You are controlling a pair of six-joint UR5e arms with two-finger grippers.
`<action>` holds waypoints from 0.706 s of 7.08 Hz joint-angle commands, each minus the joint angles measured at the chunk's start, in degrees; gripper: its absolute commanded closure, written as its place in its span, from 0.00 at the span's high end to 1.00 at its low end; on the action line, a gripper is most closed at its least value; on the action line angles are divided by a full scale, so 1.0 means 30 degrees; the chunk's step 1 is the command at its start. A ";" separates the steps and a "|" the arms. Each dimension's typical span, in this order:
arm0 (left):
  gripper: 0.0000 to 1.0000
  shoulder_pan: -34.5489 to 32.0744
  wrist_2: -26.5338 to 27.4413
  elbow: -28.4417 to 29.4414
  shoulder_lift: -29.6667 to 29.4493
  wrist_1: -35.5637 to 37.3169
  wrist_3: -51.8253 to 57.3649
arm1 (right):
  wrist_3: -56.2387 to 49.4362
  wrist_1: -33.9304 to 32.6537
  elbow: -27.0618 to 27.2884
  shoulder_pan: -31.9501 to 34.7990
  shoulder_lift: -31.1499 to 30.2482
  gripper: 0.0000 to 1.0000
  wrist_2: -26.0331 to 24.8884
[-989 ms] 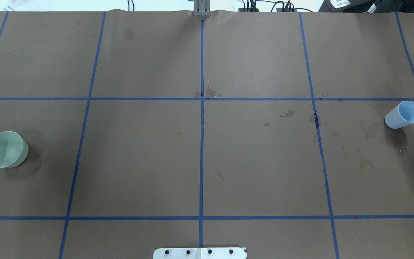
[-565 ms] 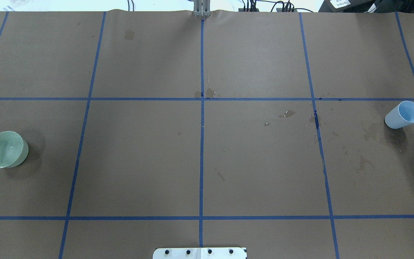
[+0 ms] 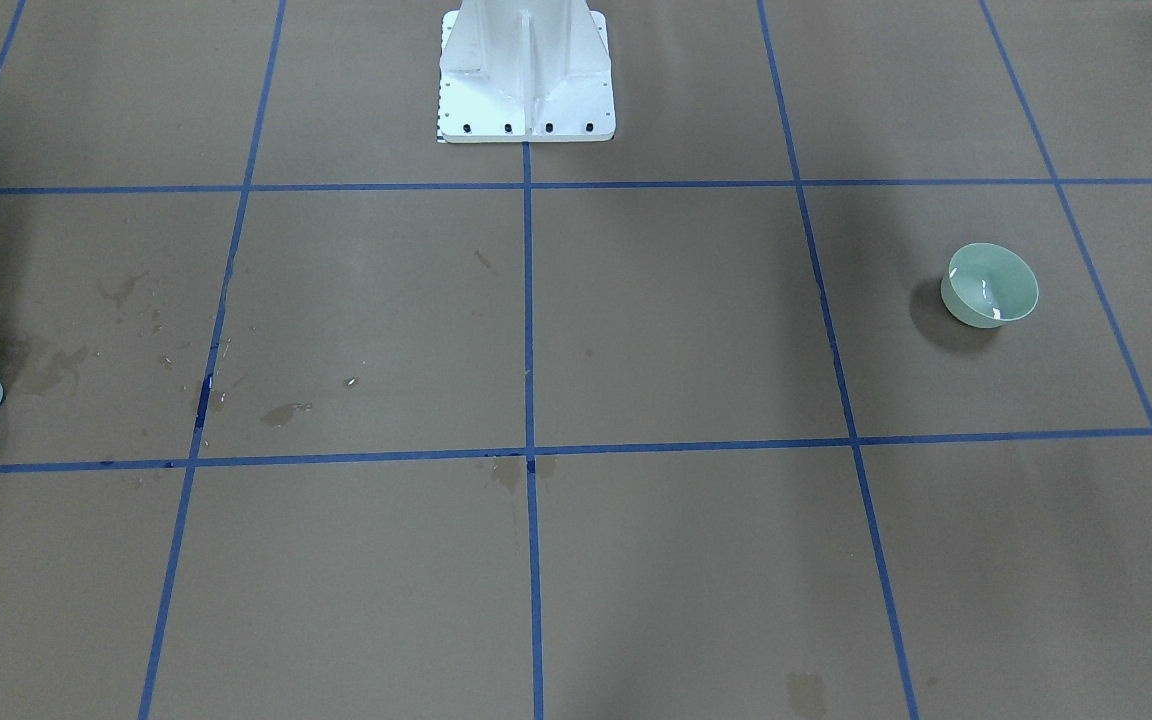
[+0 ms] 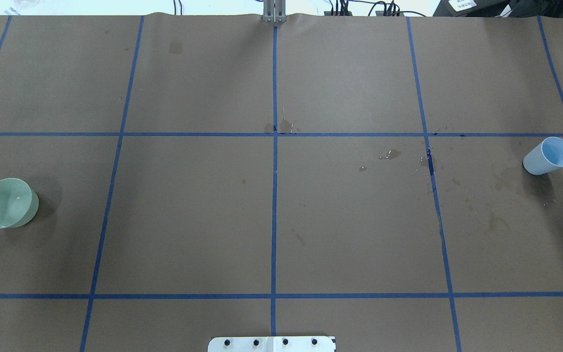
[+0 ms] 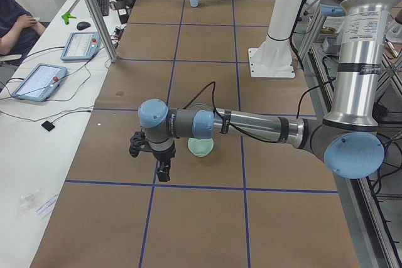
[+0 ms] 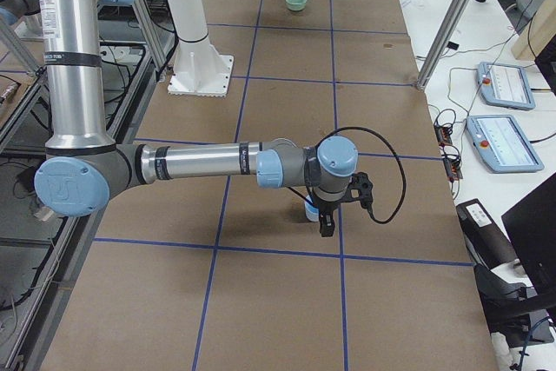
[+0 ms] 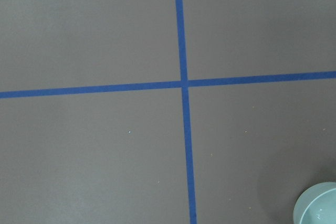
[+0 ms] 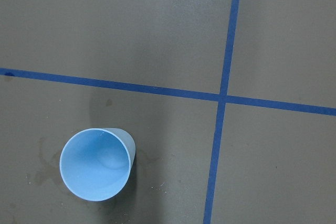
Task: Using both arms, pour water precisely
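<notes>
A pale green bowl (image 4: 5, 203) stands at the table's left end, with a small glint of water (image 3: 983, 290) inside. A light blue cup (image 4: 549, 155) stands upright at the right end and looks empty in the right wrist view (image 8: 97, 163). My left gripper (image 5: 163, 174) hangs fingers down just beside the bowl (image 5: 201, 147), apart from it. My right gripper (image 6: 327, 225) hangs just beside the cup (image 6: 310, 209). Both grippers show only in the side views, so I cannot tell whether they are open or shut. The bowl's rim shows at the corner of the left wrist view (image 7: 317, 205).
Brown paper with blue tape grid lines covers the table. Wet stains and droplets (image 4: 391, 154) lie right of centre. The white pedestal base (image 3: 526, 75) stands at the robot's side. Tablets (image 5: 38, 81), a metal post (image 5: 94, 10) and a seated person (image 5: 12, 26) are beyond the far edge.
The shadow across the bowl's inside has gone and the shadow near the cup is about unchanged. Bowl and cup have not moved.
</notes>
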 commanded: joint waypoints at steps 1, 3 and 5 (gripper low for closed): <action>1.00 -0.0909 -0.0006 -0.0037 0.0352 0.0148 0.1205 | 0.0057 -0.0028 0.0411 0.0223 -0.0227 0.99 0.0096; 1.00 -0.1121 0.0023 -0.0008 0.0382 0.0208 0.1450 | 0.0086 -0.0028 0.0703 0.0253 -0.0751 0.99 0.0125; 1.00 -0.1180 0.0023 -0.0067 0.0382 0.0208 0.1450 | 0.0086 -0.0028 0.0734 0.0282 -0.1308 0.99 0.0125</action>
